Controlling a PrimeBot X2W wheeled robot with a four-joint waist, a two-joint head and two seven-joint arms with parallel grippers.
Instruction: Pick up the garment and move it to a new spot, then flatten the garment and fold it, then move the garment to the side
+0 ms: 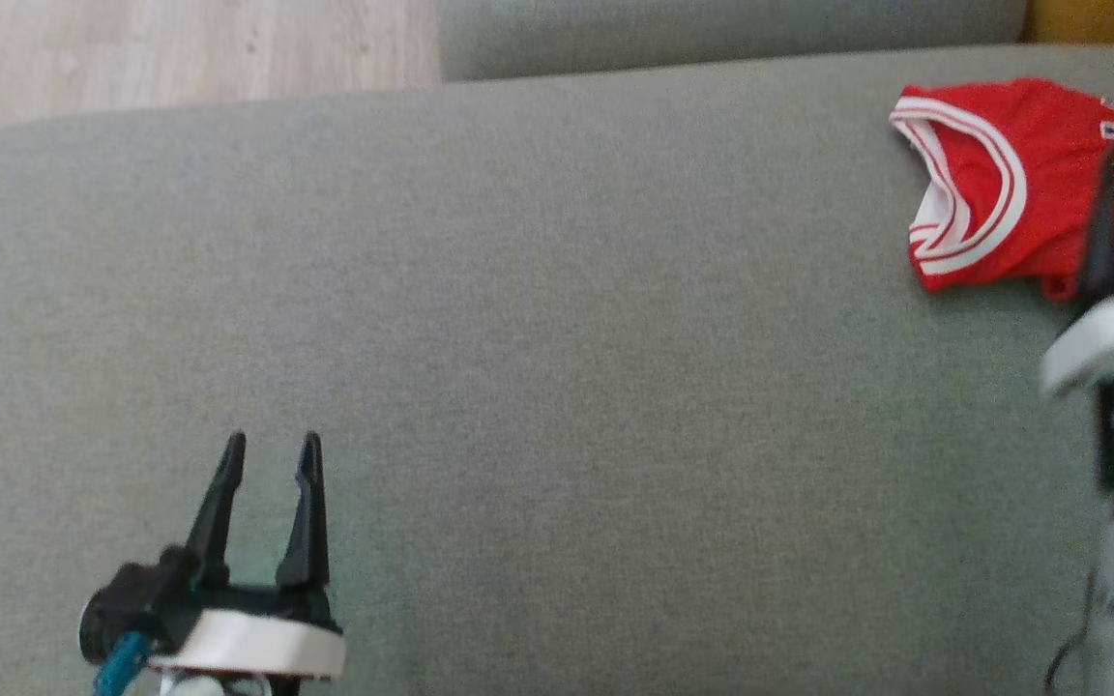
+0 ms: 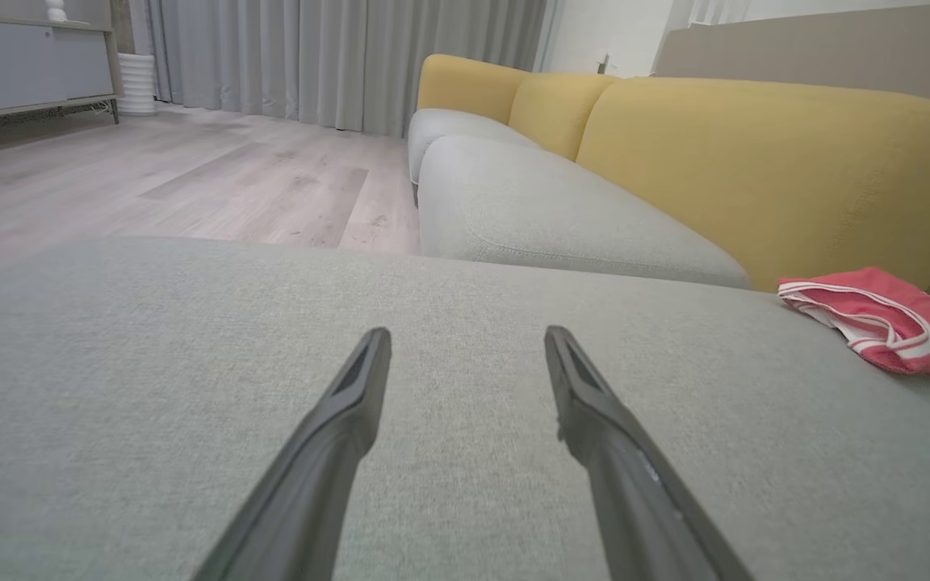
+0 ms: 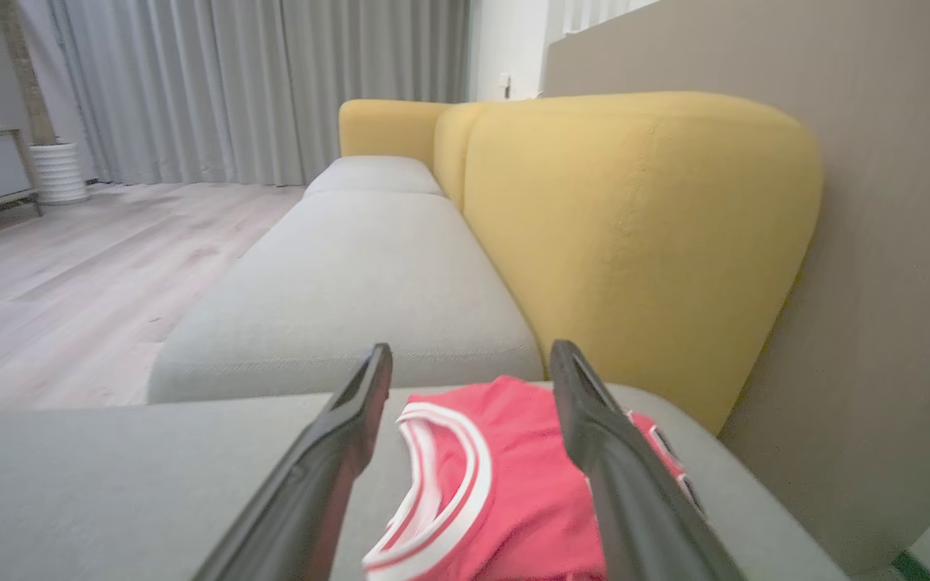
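Head view: left tool [image 1: 272, 445] low at left over grey sofa seat [image 1: 567, 338], fingers spread, holding nothing. Wide stretch of seat in middle. Garment [image 1: 992, 184], red jersey with white trim, lies far right by seat's back corner as compact bundle, partly cut off by frame edge. Right tool [image 3: 471, 355] hovers over it, fingers spread, no cloth pinched as far as visible. Judgement: compact shape and side position suggest fold and final placement done; alternatively first pickup not yet begun.
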